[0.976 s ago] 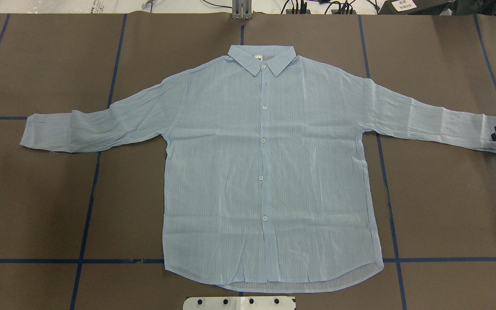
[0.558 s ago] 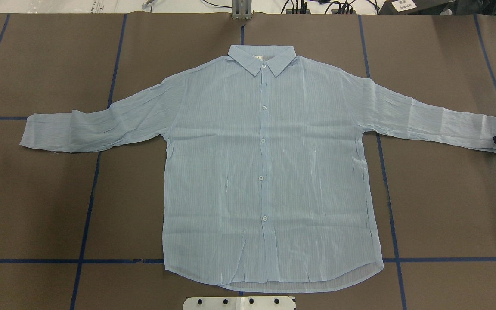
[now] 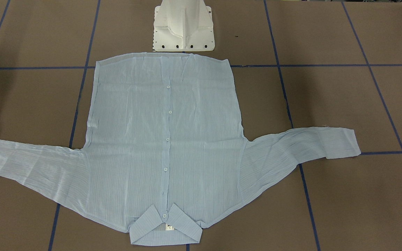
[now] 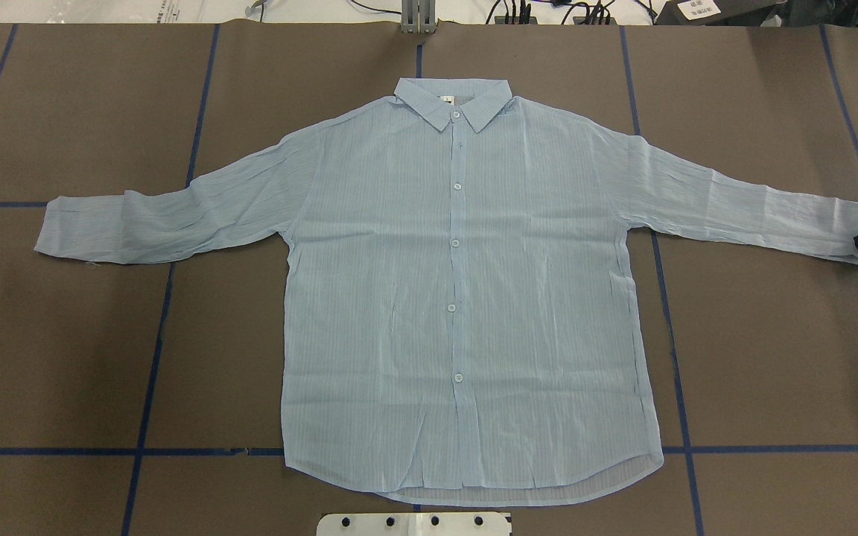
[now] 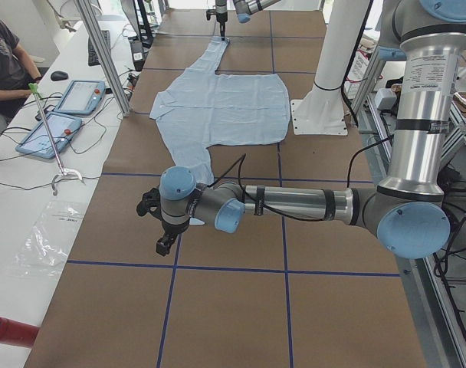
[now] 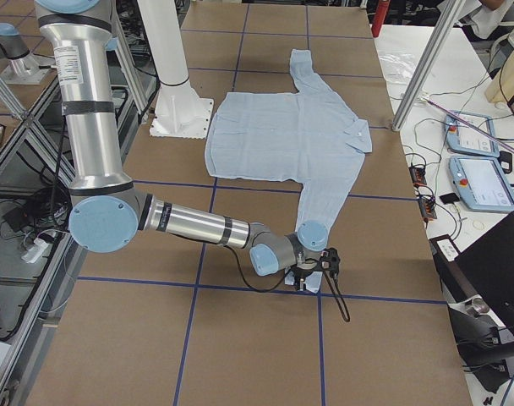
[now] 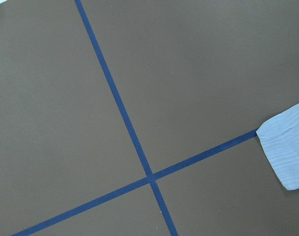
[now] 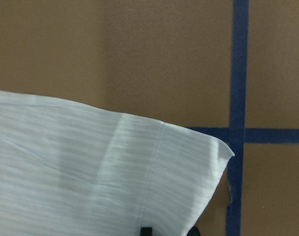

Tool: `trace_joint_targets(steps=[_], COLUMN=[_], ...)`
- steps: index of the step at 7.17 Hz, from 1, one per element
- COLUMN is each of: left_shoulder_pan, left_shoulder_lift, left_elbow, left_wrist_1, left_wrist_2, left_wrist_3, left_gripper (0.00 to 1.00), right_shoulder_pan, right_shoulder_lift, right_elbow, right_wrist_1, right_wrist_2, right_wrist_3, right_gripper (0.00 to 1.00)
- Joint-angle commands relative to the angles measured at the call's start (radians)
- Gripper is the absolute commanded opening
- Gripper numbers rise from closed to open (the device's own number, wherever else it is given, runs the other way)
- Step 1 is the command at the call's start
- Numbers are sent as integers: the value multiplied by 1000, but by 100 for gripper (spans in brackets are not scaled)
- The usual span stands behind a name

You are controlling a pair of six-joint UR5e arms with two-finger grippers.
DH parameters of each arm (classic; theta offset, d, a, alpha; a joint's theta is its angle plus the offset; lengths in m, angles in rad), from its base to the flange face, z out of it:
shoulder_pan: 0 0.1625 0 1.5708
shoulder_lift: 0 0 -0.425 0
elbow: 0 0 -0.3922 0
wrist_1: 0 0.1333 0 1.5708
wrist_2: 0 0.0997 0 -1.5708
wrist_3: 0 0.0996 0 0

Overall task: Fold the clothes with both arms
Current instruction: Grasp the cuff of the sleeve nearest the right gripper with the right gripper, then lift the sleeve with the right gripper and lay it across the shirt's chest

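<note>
Shows shirt (image 4: pixel 459 298) spread flat on bench (image 4: pixel 101 357), buttons up, collar (image 4: pixel 453 104) far, hem near, sleeves out left and right

Puts right arm (image 6: pixel 198 227) low at right cuff (image 4: pixel 850 234), jaws at the cuff's very end. Gives only dark tips at the cloth edge in the wrist view, jaws part open and closing at the cuff

Puts left arm (image 5: pixel 294 203) above bare bench just beyond left cuff (image 4: pixel 53 231), not touching. Cannot tell jaw opening there

Judged step: taking right cuff alone to fold its sleeve inward. To do it well:
- pinch both layers of the cuff near its corner, not the top ply alone
- lift low, carry sleeve across the chest
- avoid dragging the thin body cloth or skewing the button line

Writing: neck tag (image 3: pixel 169 227) with a small mark, too small to read; paper label (image 4: pixel 697 9) past the far right edge, print unreadable; no brand made out
</note>
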Motion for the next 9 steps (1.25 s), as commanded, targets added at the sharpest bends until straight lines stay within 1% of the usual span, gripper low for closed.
trace_joint_targets(steps=[1, 2, 5, 6, 7, 8, 9], left_shoulder_pan=[0, 2, 2, 2, 2, 2, 4], left_shoulder_lift=[-4, -5, -10, -14, -18, -19, -22], left_elbow=[7, 11, 30, 31, 33, 33, 36], left_wrist_1=[1, 1, 0, 0, 0, 0, -2], left_wrist_2=[1, 1, 0, 0, 1, 1, 0], left_wrist_3=[0, -1, -1, -1, -1, 0, 0], left_gripper=[100, 100, 100, 100, 100, 100, 100], right_shoulder_pan=[2, 12, 71, 73, 70, 58, -15], right_shoulder_lift=[4, 4, -20, -13, 13, 76, 154], right_elbow=[22, 41, 172, 238, 289, 326, 369], right_wrist_1=[-2, -2, -4, -4, -4, -19, -57], right_wrist_2=[0, 5, 34, 63, 106, 117, 111], right_wrist_3=[0, 0, 3, 5, 29, 125, 226], right_gripper=[17, 1, 0, 0, 0, 0, 0])
